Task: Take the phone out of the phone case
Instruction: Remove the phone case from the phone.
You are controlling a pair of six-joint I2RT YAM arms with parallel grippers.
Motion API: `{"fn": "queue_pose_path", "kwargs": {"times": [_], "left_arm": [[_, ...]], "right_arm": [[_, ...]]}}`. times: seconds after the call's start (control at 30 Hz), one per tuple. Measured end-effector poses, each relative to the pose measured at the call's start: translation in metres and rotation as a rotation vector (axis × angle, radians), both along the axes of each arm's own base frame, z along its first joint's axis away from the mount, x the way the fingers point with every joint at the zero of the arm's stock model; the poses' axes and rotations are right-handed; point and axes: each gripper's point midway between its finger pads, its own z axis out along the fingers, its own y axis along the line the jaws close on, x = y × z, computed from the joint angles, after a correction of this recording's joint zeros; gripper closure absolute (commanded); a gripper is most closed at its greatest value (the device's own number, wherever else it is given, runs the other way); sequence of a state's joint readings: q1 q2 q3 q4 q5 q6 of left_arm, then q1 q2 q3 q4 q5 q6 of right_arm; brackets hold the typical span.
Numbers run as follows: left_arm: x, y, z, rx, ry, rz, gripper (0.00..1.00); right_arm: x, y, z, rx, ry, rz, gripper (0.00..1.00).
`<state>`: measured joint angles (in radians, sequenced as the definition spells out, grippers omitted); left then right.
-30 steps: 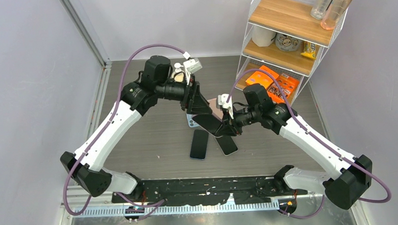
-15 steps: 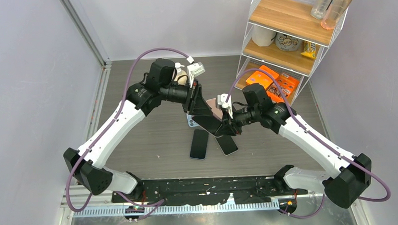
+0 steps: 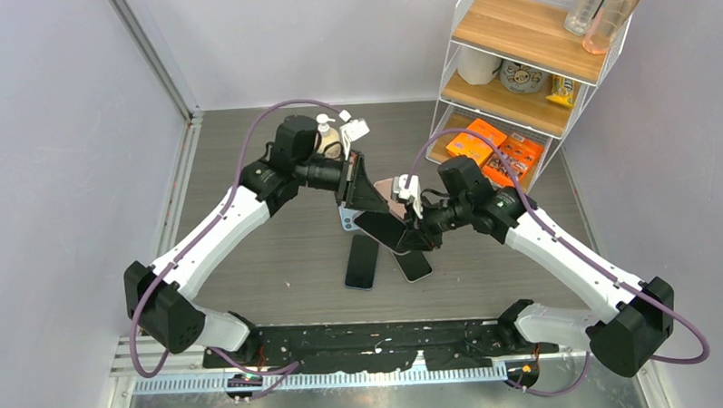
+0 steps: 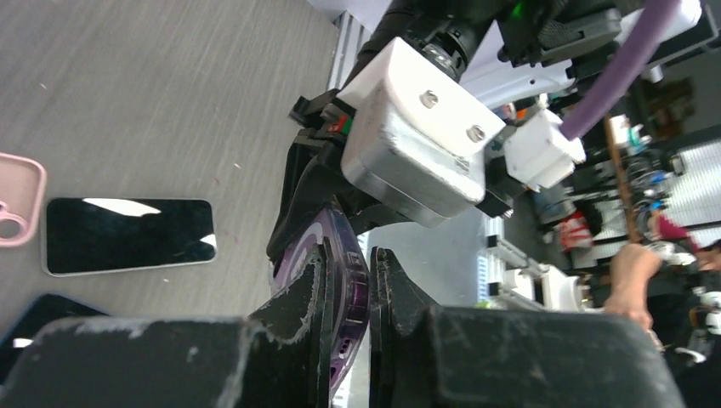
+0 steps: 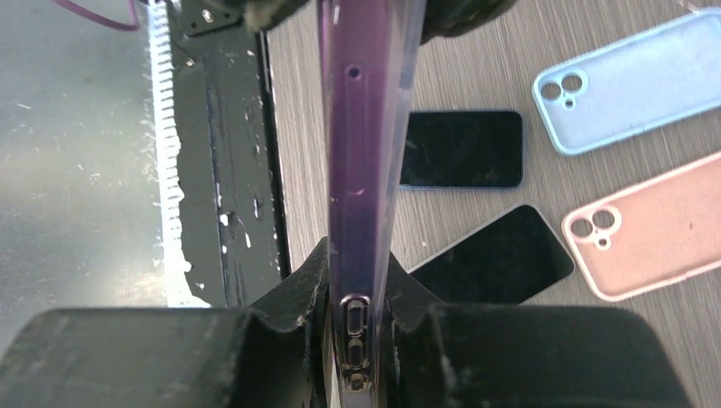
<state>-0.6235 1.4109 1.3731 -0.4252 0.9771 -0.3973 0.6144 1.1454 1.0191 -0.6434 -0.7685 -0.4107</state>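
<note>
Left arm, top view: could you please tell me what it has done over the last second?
The left fingers closed onto the purple-cased phone, and the left arm shifted slightly rightward. The right fingers kept their hold on it; the two bare phones on the table did not move.

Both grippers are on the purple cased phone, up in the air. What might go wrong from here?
1. The left gripper and right gripper pinch the purple cased phone only by its thin edges, so it may slip once peeling starts.
2. It hangs off the table close to a bare phone; a drop could strike that.
3. If each grip clamps case and phone together, pulling may only twist them, not part them.
</note>
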Motion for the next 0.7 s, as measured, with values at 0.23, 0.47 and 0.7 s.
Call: {"fn": "queue_pose_path", "kwargs": {"times": [0.23, 0.47, 0.7], "left_arm": [[0.007, 0.002, -0.029, -0.024, 0.184, 0.042, 1.0], [0.015, -0.004, -0.053, -0.025, 0.339, 0.061, 1.0], [0.023, -0.011, -0.072, -0.003, 0.486, 0.073, 1.0]], "right_arm": [[0.0, -0.013, -0.02, -0.13, 0.004, -0.066, 0.95], [0.003, -0.028, -0.034, -0.238, -0.008, -0.124, 0.95], [0.008, -0.042, -0.045, -0.329, -0.026, -0.174, 0.95]]}}
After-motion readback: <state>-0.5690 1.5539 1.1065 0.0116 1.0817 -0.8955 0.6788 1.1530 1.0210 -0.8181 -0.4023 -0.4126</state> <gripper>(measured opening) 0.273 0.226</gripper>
